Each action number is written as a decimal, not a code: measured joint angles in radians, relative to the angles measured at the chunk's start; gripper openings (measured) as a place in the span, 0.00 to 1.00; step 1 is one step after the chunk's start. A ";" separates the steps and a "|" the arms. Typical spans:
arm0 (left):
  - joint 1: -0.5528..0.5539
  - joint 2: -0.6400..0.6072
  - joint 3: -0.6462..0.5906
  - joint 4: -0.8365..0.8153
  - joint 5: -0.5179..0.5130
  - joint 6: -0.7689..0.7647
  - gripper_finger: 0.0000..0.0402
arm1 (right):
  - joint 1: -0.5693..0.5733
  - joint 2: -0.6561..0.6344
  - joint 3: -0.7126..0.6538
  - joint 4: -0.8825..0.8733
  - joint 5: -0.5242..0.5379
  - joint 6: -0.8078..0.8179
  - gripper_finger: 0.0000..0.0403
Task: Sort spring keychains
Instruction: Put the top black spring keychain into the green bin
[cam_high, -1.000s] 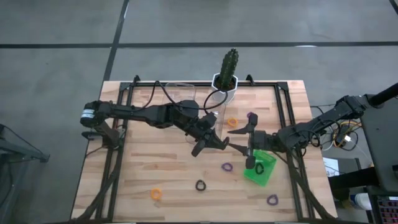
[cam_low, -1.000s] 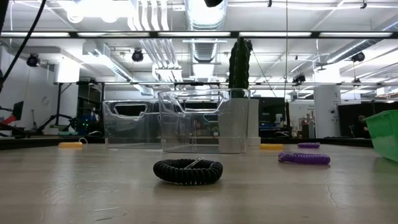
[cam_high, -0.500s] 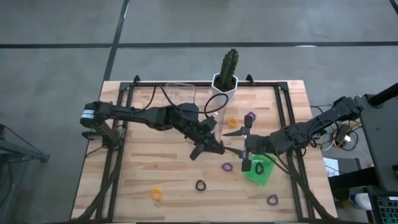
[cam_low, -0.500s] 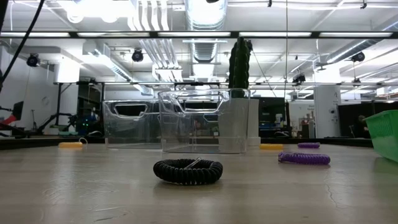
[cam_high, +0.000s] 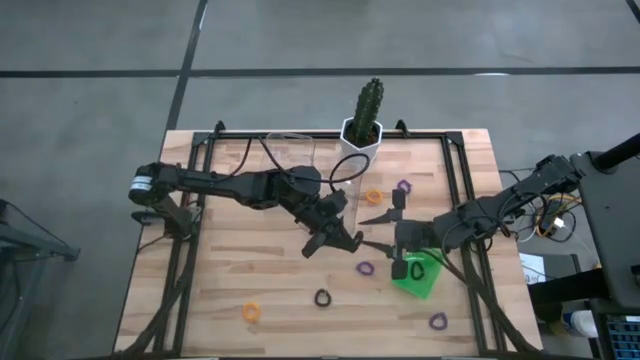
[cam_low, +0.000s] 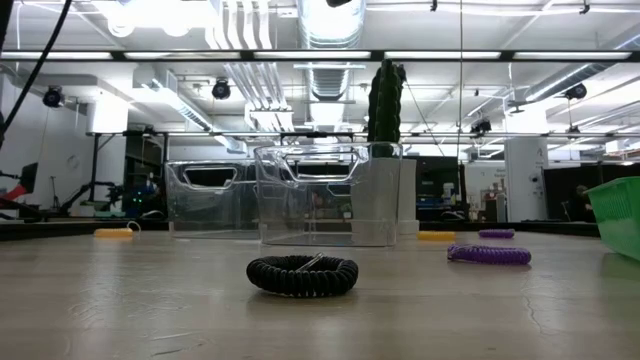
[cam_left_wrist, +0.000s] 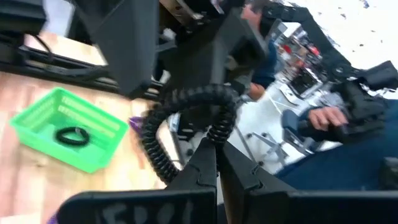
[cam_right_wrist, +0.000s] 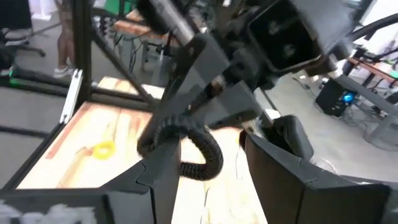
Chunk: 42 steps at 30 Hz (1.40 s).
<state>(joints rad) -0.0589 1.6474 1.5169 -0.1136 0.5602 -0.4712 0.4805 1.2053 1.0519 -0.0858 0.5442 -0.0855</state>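
We see a handover in mid-air above the middle of the wooden tabletop (cam_high: 250, 260). The left gripper (cam_high: 345, 238) has its jaws pressed together on a black spring keychain (cam_left_wrist: 186, 118), a springy coiled cord bent into a loop. The loop hangs out from the left fingertips toward the right gripper (cam_high: 390, 238), which faces it from the tabletop's right side. The right jaws stand apart on either side of the coil, not yet clamped on it. The loop's long axis seems to run roughly across the gap between the two arms, so we judge the right arm the one to take it next.

Just beside the right gripper, toward the right front corner, lies a green latticed plastic tray (cam_high: 420, 272) with another black loop (cam_high: 416, 271) in it. Orange, purple and black coiled loops lie scattered along the front and right of the tabletop. Clear plastic trays (cam_low: 320, 200) and a potted cactus (cam_high: 365, 110) stand at the back edge.
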 joint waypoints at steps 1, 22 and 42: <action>0.000 0.000 0.000 0.000 0.017 -0.001 0.00 | 0.001 0.000 0.004 -0.015 -0.003 0.002 0.45; -0.001 0.000 0.000 0.001 0.052 -0.006 0.00 | 0.001 0.001 0.008 0.015 -0.066 -0.001 0.45; -0.006 0.000 0.000 0.020 0.051 -0.026 0.00 | -0.014 0.008 0.008 0.048 -0.086 -0.023 0.42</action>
<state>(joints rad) -0.0646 1.6474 1.5170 -0.0937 0.6113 -0.4973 0.4664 1.2132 1.0603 -0.0380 0.4586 -0.1081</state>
